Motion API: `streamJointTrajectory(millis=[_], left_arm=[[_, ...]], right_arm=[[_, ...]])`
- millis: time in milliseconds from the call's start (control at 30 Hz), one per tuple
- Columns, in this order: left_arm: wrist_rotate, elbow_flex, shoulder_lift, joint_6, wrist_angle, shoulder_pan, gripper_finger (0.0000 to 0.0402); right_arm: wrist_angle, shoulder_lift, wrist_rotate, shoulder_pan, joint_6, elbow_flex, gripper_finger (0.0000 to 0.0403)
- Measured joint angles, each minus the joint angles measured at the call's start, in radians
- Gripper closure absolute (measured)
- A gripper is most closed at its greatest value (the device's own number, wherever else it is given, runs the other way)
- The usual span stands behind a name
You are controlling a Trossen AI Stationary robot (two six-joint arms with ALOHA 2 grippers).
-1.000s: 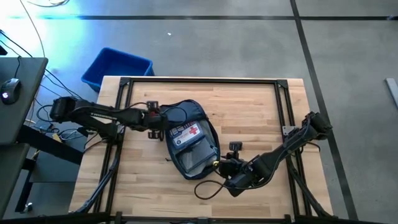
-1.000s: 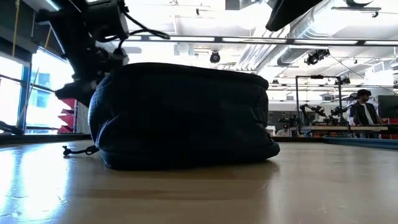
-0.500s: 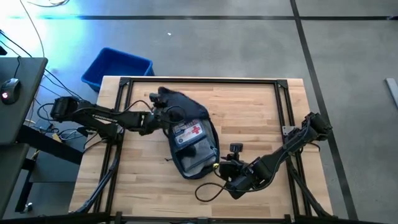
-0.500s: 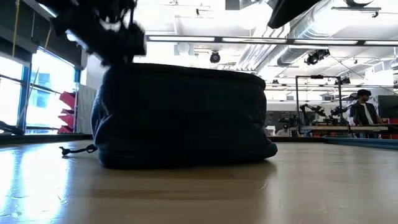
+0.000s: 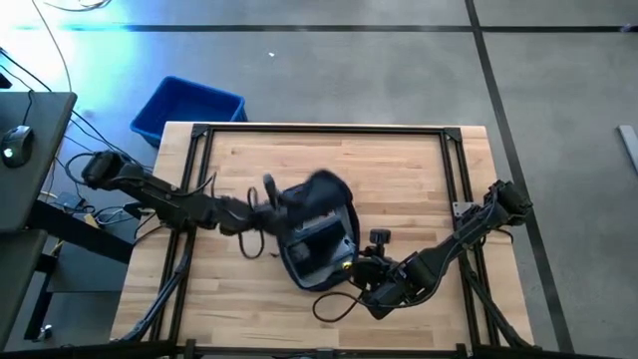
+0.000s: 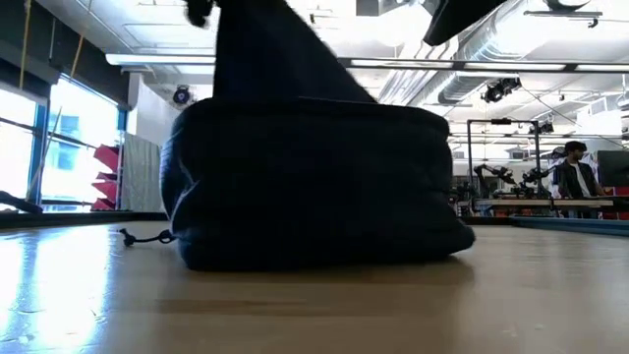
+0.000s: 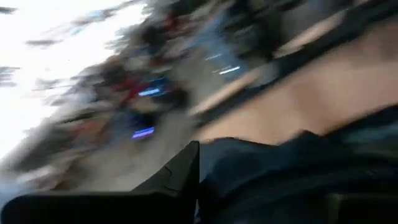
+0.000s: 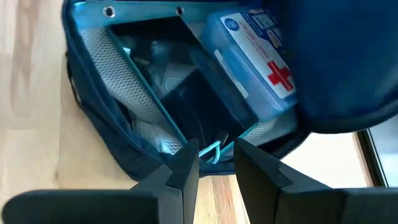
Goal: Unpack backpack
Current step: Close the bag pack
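Left gripper (image 5: 267, 196) sits over the backpack's (image 5: 317, 231) flap at mid-table, seemingly pinching the fabric, though the blur means I cannot tell its grip for sure. Backpack lies lengthwise, running from table centre toward the front edge. Right gripper (image 8: 216, 163) waits just at the near rim, fingers slightly parted, pinching it, the first-aid kit (image 8: 252, 59) directly ahead inside.
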Motion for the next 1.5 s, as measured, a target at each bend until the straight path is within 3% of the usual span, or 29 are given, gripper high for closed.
streamJointTrajectory(millis=[167, 333, 500, 667, 900, 1033, 1133, 1300, 1400, 1500], left_arm=[[0.157, 0.007, 0.001, -0.255, -0.049, -0.108, 0.0310], [0.104, 0.080, 0.001, -0.274, -0.129, -0.263, 0.0307], [0.102, 0.139, 0.002, -0.369, -0.255, -0.350, 0.0307], [0.068, 0.139, 0.047, -0.422, -0.275, -0.347, 0.0303], [0.178, 0.139, 0.171, -0.433, -0.218, -0.292, 0.0256], [0.154, 0.192, 0.172, -0.506, -0.374, -0.303, 0.0220], [0.082, 0.241, 0.169, -0.634, -0.559, -0.328, 0.0209], [-0.013, 0.240, 0.221, -0.801, -0.674, -0.317, 0.0212], [-0.098, 0.240, 0.274, -0.808, -0.652, -0.284, 0.0217], [-0.114, 0.240, 0.326, -0.824, -0.647, -0.247, 0.0217]], right_arm=[[-0.079, 0.000, 0.005, 0.014, 0.054, 0.000, 0.0319], [-0.158, 0.000, 0.027, 0.015, 0.125, 0.000, 0.0319], [-0.147, 0.000, 0.032, 0.012, 0.128, 0.000, 0.0319], [-0.116, 0.000, 0.083, 0.012, 0.126, 0.000, 0.0319], [-0.140, 0.000, 0.132, 0.012, 0.111, 0.000, 0.0319], [-0.178, 0.000, 0.128, 0.049, -0.002, 0.000, 0.0319], [-0.138, -0.022, -0.008, 0.093, -0.052, 0.000, 0.0319], [0.162, -0.042, -0.470, 0.160, -0.078, 0.000, 0.0319], [0.327, -0.009, -0.567, 0.183, -0.094, 0.003, 0.0319], [0.344, 0.069, -0.592, 0.176, -0.097, 0.001, 0.0319]])
